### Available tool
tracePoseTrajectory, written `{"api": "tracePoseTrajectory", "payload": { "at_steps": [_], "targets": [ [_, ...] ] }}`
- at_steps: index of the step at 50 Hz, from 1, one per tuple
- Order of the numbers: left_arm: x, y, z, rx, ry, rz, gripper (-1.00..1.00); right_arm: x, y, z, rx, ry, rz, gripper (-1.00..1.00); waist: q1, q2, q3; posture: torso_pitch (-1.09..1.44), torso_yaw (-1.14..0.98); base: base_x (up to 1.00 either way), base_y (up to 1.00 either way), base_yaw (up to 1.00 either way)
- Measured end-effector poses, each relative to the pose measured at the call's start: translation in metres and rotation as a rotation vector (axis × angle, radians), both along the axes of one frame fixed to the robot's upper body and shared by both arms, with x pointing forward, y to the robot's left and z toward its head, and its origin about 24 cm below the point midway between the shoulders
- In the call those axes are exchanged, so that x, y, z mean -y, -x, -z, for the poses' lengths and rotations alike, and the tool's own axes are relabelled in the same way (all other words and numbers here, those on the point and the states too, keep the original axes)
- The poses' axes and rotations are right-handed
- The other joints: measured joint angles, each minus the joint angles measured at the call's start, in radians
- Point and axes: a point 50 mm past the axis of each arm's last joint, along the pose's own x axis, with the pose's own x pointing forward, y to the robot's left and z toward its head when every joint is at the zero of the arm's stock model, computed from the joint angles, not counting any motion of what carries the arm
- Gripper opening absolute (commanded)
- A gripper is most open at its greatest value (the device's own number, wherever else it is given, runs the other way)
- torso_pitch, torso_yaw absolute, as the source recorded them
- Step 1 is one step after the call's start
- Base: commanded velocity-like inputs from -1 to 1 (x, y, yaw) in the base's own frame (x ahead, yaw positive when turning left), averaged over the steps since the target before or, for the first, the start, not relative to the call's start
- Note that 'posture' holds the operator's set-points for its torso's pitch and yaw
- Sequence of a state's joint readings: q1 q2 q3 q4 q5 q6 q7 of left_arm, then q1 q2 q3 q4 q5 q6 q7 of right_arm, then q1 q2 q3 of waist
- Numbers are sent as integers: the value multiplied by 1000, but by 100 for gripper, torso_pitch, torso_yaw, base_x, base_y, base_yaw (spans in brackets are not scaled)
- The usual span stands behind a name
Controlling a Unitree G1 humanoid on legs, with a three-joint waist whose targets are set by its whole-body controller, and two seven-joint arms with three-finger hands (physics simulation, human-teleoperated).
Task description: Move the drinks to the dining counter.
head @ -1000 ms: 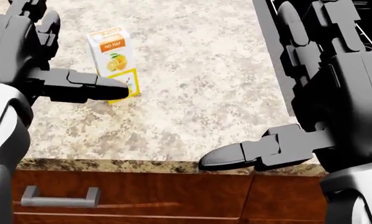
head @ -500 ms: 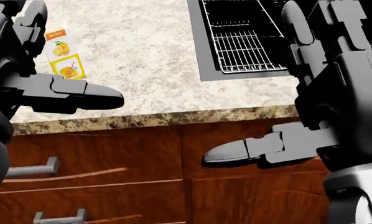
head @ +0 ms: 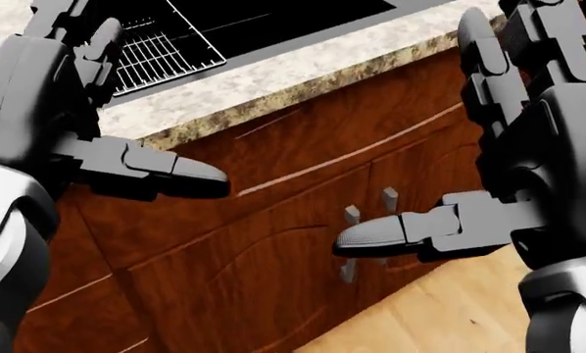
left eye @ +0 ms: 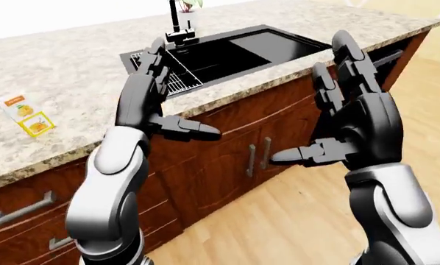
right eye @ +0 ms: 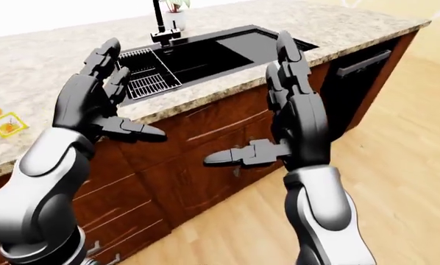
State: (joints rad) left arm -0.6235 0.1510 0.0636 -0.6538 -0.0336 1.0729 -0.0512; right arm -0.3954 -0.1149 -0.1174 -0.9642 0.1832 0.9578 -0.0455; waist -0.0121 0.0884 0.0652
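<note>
Left-eye view, juice carton (left eye: 25, 114) lying near counter edge (left eye: 58, 160) (far left), both hands' fingers (left eye: 345, 61) spread, empty

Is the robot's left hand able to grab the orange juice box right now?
Probably not. The juice carton lies far toward the left edge of the left-eye view on the counter, while the open left hand hangs beyond the counter's edge, over the cabinets. Nothing blocks it; it's just far.
</note>
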Motion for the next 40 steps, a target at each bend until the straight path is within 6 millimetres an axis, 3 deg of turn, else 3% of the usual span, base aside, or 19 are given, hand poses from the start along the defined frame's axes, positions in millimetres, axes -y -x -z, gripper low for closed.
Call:
{"api": "tracePoseTrajectory", "payload": {
  "at_steps": [1, 3, 5, 14, 18, 24, 26, 28, 32, 40],
  "targets": [
    [-1, 0, 0, 2, 0, -6, 100, -1, 0, 0, 3, -3, -5, 100, 11, 11, -6, 0, 0, 0, 0, -100],
    [-5, 0, 3, -13, 9, -24, 100, -4, 0, 3, -15, -3, -25, 100, 15, 2, -4, 0, 0, 0, 0, -100],
    [-7, -1, 4, -25, 11, -36, 100, -6, 0, 4, -27, 0, -37, 100, 7, -10, -16, 0, 0, 0, 0, -100],
    [-4, 2, -2, 5, 3, -26, 100, -2, 4, -4, 34, 14, -16, 100, 9, -146, -36, 0, 0, 0, 0, -100],
    [6, 0, 6, -32, -3, 27, 100, 7, 1, 0, 1, 12, 44, 100, -27, -127, -30, 0, 0, 0, 0, -100],
    [2, 2, -1, 3, 2, 8, 100, 7, 2, -4, 26, 13, 48, 100, -9, -55, -3, 0, 0, 0, 0, -100],
    [2, 3, -3, 12, 1, 8, 100, 7, 1, -4, 29, 11, 55, 100, -4, -33, -2, 0, 0, 0, 0, -100],
    [1, 2, -4, 15, 0, 4, 100, 7, 1, -6, 35, 10, 56, 100, 8, 9, -14, 0, 0, 0, 0, -100],
    [-4, 1, 1, -18, 4, -26, 100, 5, 0, -2, 6, 10, 38, 100, 14, 1, -17, 0, 0, 0, 0, -100],
    [-3, 1, -4, 6, 2, -22, 100, 5, 3, -9, 46, 4, 40, 100, 20, -116, -27, 0, 0, 0, 0, -100]
  ]
}}
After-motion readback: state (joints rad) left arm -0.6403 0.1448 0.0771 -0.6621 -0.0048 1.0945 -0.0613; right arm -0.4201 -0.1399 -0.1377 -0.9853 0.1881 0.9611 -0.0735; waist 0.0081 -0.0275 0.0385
